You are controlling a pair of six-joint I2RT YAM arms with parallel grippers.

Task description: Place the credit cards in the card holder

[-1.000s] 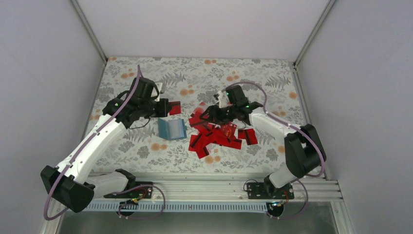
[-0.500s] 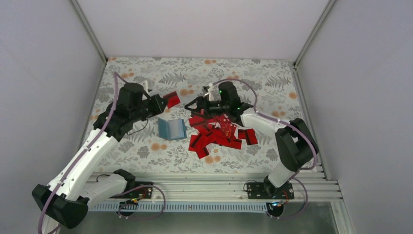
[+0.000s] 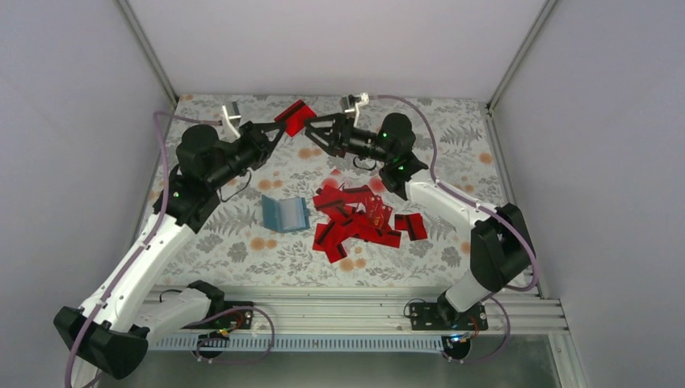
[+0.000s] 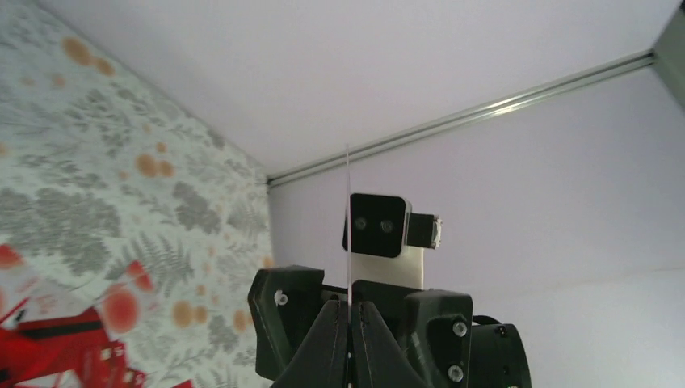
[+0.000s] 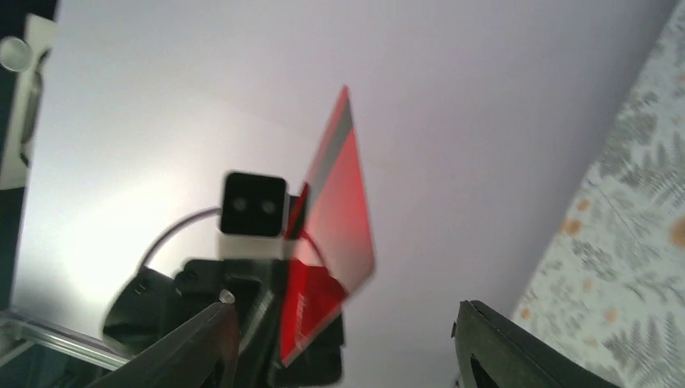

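Note:
My left gripper point(image 3: 279, 134) is raised high over the back of the table and is shut on one red credit card point(image 3: 296, 117). In the left wrist view the card point(image 4: 348, 210) shows edge-on as a thin line between the closed fingers point(image 4: 367, 339). My right gripper point(image 3: 317, 133) is open and empty, facing the held card from the right, with its tips close beside it. In the right wrist view the card point(image 5: 335, 234) stands between my wide-open fingers point(image 5: 198, 343). The teal card holder point(image 3: 284, 213) lies open on the table. A pile of red cards point(image 3: 359, 220) lies right of it.
The flowered table cover point(image 3: 242, 250) ends at a metal rail point(image 3: 347, 311) at the near edge. Grey walls close in the left, back and right sides. Both arms meet in the air above the back middle of the table.
Both arms have risen and swung toward the back. The left gripper carried its card up from near the holder. The right gripper left the pile and turned to face the card.

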